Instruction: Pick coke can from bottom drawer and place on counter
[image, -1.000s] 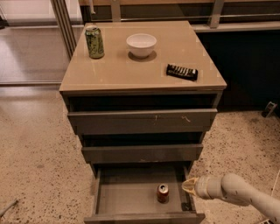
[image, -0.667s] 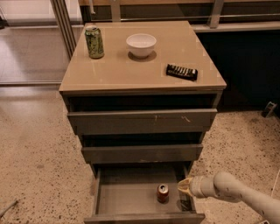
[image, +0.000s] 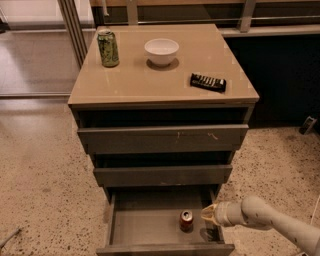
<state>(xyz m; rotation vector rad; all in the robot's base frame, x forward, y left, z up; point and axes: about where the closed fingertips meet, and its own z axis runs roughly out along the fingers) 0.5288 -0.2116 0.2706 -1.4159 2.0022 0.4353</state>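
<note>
The coke can (image: 186, 220) stands upright in the open bottom drawer (image: 145, 227), right of its middle, on the grey tray floor. My gripper (image: 206, 214) comes in from the lower right on a white arm and hangs over the drawer's right part, just right of the can and close to it. The tan counter (image: 145, 80) tops the drawer cabinet above.
On the counter stand a tall green can (image: 108, 48) at the back left, a white bowl (image: 161, 51) in the middle and a black remote-like bar (image: 208, 82) at the right. The two upper drawers (image: 162, 138) are slightly pulled out. Speckled floor surrounds the cabinet.
My gripper has moved left along the drawer, from above its right wall to close beside the can. The can has not moved.
</note>
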